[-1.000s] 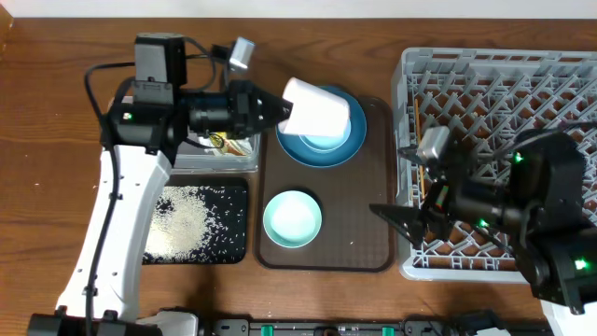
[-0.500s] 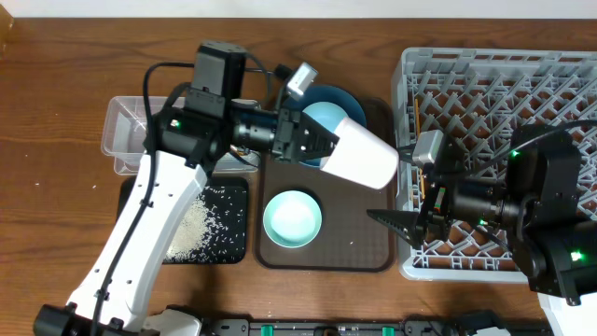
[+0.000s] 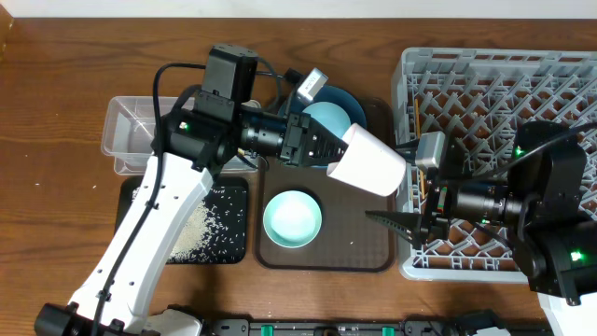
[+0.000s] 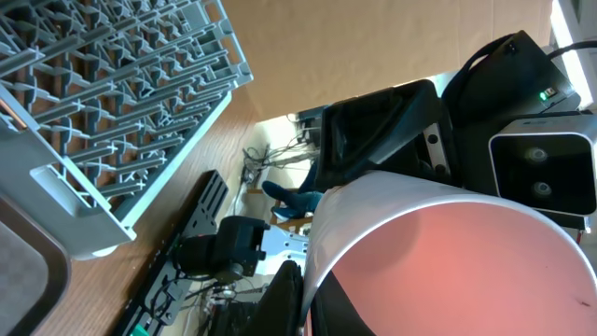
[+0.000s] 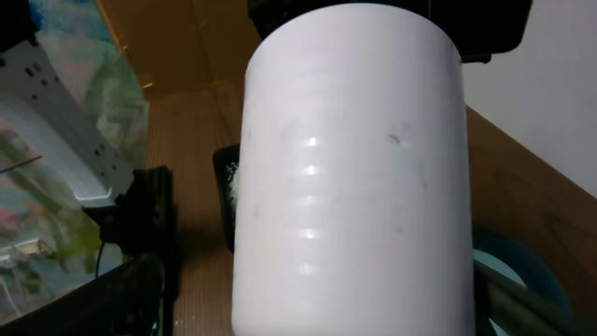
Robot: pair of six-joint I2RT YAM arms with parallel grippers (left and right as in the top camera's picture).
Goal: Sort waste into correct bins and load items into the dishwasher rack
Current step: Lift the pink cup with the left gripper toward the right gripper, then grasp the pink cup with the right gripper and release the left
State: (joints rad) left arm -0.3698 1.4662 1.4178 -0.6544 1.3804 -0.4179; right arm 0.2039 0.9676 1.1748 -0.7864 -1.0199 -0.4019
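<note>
The grey rack (image 3: 504,103) is sitting at the right. The brown tray (image 3: 359,233) is carrying 1 blue plate (image 3: 353,101) and 1 mint bowl (image 3: 292,217). The black tray (image 3: 238,250) is holding rice (image 3: 191,229). The left gripper (image 3: 326,151) is clamping the cup (image 3: 370,161) in the air over the brown tray's right edge. The right gripper (image 3: 399,224) is standing wide apart.

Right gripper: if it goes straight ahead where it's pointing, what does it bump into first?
Most likely the pink-white round cup, which the left gripper holds out sideways. It fills the right wrist view, dead ahead of the open right gripper. How near it is, I cannot tell.
</note>
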